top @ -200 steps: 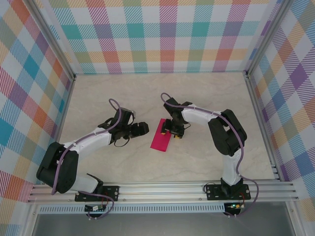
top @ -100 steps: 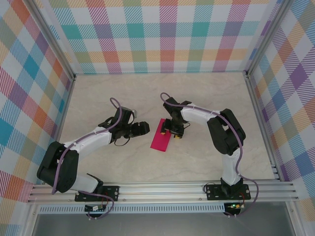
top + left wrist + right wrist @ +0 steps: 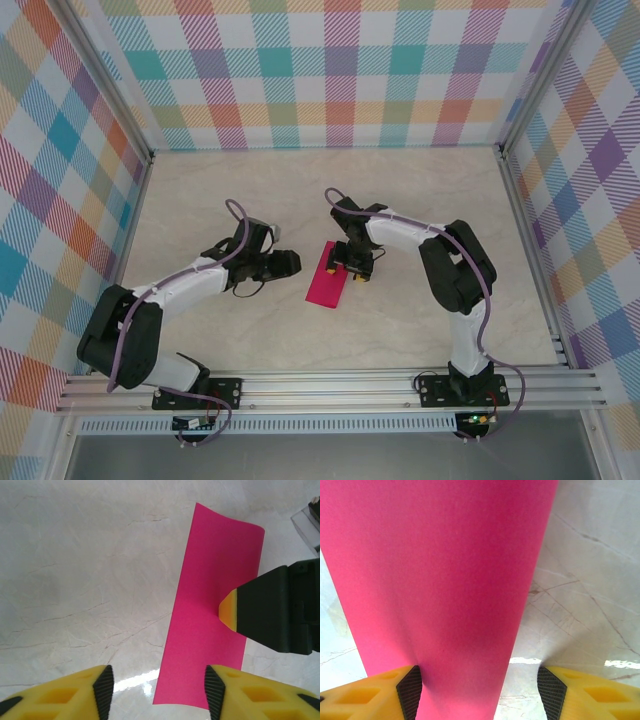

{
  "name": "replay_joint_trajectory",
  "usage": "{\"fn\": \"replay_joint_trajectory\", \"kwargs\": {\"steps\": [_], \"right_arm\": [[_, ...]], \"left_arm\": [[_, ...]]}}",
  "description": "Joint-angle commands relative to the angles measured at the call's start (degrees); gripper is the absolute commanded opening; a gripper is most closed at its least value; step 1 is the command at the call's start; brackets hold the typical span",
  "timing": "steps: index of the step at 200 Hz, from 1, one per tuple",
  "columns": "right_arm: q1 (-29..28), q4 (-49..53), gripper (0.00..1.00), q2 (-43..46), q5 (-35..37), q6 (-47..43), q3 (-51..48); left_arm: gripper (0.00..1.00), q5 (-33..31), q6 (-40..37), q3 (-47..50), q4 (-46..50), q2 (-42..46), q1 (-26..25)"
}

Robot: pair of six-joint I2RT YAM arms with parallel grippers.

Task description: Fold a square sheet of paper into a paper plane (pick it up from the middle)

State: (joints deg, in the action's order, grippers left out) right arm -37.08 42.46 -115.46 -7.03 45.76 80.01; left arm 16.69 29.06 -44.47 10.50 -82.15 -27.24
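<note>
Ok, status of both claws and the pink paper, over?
Left claw open, beside the square sheet of paper. Right claw open, astride it. Paper folded to a strip, lying on table. Nothing in the way.

White-and-black left arm (image 3: 185,283) and right arm (image 3: 400,232), each carrying a purple cable (image 3: 243,232); left gripper (image 3: 157,692) has yellow fingers (image 3: 55,700), black ribbed pads (image 3: 104,692).

The square sheet of paper (image 3: 210,630) is smooth, matt paper. The surface (image 3: 75,580) looks like glossy, marble-veined stone. The right gripper (image 3: 477,692) has yellow plastic fingers (image 3: 365,697) with black ribbed pads (image 3: 410,692)
</note>
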Motion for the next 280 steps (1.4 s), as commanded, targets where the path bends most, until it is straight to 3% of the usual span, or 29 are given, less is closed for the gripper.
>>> {"fn": "replay_joint_trajectory", "kwargs": {"steps": [1, 16, 25, 95, 186, 280], "right_arm": [[0.0, 1.7, 0.67, -4.2, 1.2, -0.1, -1.4], [0.0, 1.5, 0.67, -4.2, 1.2, -0.1, -1.6], [0.0, 1.5, 0.67, -4.2, 1.3, -0.2, -1.8], [0.0, 0.1, 0.67, -4.8, 1.2, 0.0, -3.1], [0.0, -1.3, 0.67, -5.3, 0.2, 0.1, -4.1], [0.0, -2.7, 0.68, -4.7, -0.8, -0.1, -4.5]], "left_arm": [[0.37, 2.6, 0.5, -2.7, 1.2, -2.4, -0.4], [0.08, 3.4, 1.1, -4.0, 1.8, -4.4, -0.5], [0.0, 3.7, 1.5, -4.5, 1.7, -5.6, -0.6], [0.0, 8.1, 3.2, -12.0, -0.1, -17.6, -2.3], [0.0, 11.3, 4.7, -16.3, -3.1, -25.3, -4.6], [0.0, 6.3, 4.0, -15.7, 0.3, -29.0, -5.5]]}}
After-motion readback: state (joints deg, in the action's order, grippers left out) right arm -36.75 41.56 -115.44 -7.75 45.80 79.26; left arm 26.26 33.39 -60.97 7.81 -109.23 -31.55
